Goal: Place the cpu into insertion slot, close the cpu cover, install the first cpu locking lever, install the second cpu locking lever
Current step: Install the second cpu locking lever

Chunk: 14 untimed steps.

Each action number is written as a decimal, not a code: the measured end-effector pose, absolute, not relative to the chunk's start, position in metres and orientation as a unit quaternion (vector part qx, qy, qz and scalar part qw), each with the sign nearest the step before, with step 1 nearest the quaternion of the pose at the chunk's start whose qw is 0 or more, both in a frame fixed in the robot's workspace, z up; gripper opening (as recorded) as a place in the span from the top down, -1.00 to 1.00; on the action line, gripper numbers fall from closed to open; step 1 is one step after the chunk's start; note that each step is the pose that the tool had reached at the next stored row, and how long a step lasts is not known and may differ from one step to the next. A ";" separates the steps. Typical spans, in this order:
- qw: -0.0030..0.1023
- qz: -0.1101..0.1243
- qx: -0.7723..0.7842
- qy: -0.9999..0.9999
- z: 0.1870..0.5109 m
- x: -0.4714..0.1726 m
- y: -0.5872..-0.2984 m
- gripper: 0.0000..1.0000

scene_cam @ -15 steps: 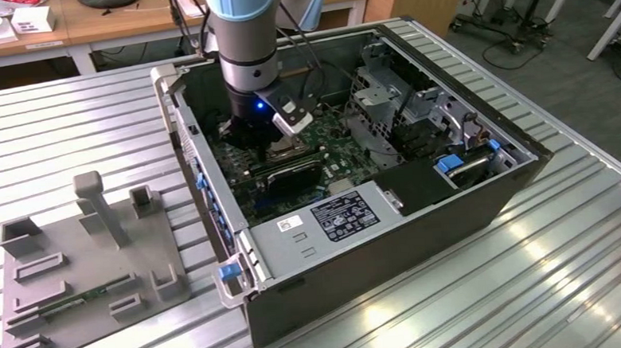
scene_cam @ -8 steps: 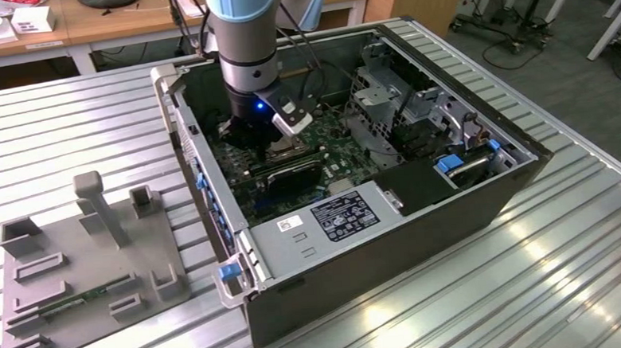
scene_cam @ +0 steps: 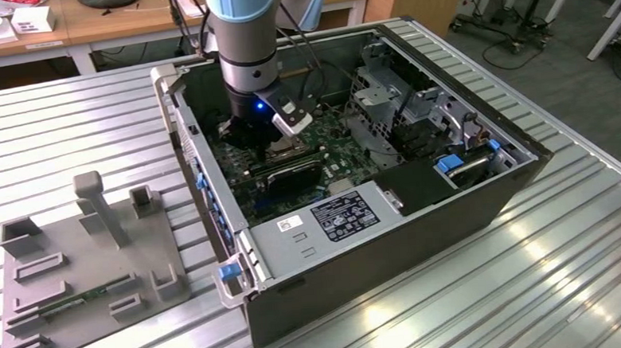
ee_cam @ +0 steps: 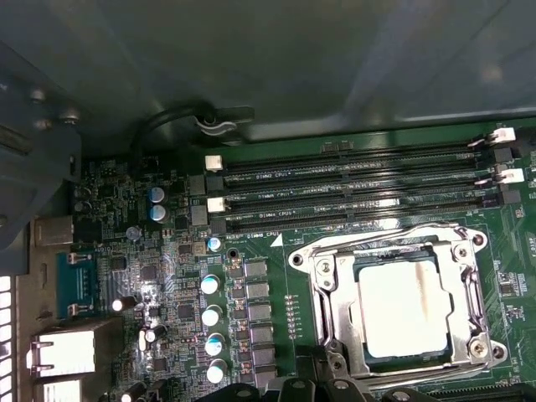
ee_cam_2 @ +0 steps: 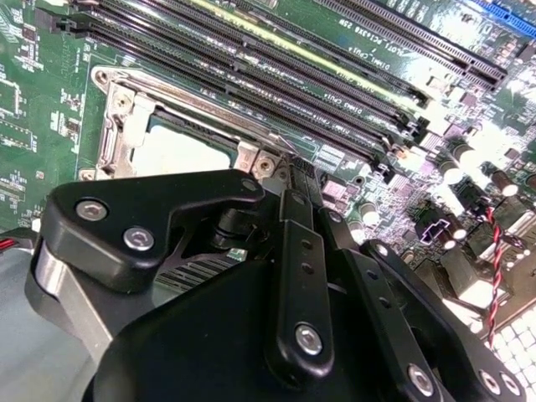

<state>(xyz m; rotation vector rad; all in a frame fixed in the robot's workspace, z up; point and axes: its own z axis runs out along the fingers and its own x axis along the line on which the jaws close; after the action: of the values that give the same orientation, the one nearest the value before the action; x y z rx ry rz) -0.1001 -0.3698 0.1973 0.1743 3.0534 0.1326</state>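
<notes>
The cpu (ee_cam: pixel 402 306) lies flat in the insertion slot (ee_cam: pixel 471 347) on the green motherboard (ee_cam: pixel 276 151); in the second wrist view the cpu (ee_cam_2: pixel 180 152) shows just past my fingers. The silvery cpu cover (ee_cam: pixel 331 310) is folded down around the chip's edges. A thin wire locking lever (ee_cam: pixel 377 239) runs along the socket side next to the memory slots. My gripper (ee_cam_2: pixel 289 172) is shut, with its tips at the socket's corner by a lever wire (ee_cam_2: pixel 272 142). In the exterior view the gripper (scene_cam: pixel 258 141) reaches down inside the open computer case.
Long black memory slots (ee_cam: pixel 352 197) run beside the socket, and small capacitors (ee_cam: pixel 209 314) stand on its other side. The case walls (scene_cam: pixel 399 241) and drive bays (scene_cam: pixel 414 113) enclose the board. A grey fixture plate (scene_cam: pixel 82 266) sits at the exterior view's left on the ribbed metal table (scene_cam: pixel 571 272).
</notes>
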 end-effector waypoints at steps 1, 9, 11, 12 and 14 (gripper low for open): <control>0.040 0.043 0.057 0.997 0.198 -0.100 -0.370 0.80; 0.040 0.043 0.057 0.997 0.213 -0.100 -0.369 0.80; 0.040 0.043 0.057 0.997 0.217 -0.100 -0.369 0.80; 0.040 0.043 0.057 0.997 0.219 -0.100 -0.369 0.80; 0.040 0.043 0.057 0.997 0.223 -0.100 -0.369 0.80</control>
<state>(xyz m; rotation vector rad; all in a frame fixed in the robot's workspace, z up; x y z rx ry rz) -0.1001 -0.3693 0.2226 0.1743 3.0533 0.1327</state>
